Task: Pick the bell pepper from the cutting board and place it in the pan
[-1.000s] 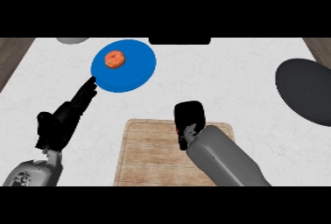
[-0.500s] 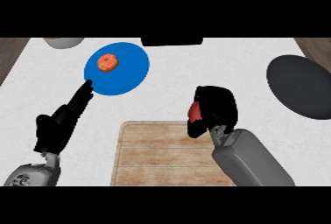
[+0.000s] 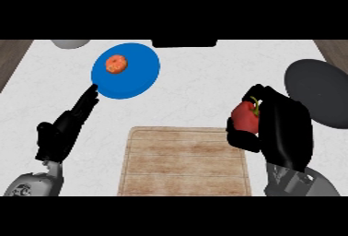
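Note:
A red bell pepper (image 3: pixel 244 117) with a green stem sits in my right hand (image 3: pixel 280 131), whose fingers curl round it, just past the right edge of the wooden cutting board (image 3: pixel 183 161). The dark pan (image 3: pixel 319 92) lies at the right edge of the counter, a short way beyond and to the right of that hand. My left hand (image 3: pixel 65 131) rests open at the left, fingers straight and pointing up toward the blue plate.
A blue plate (image 3: pixel 132 76) carrying an orange fruit (image 3: pixel 116 64) stands at the back left. A grey bowl (image 3: pixel 71 44) shows at the far left corner and a dark object (image 3: pixel 184 43) at the back middle. White counter lies between board and pan.
My right hand has closed on the bell pepper, lifted it off the board and carried it right toward the pan. The left hand has stayed put.

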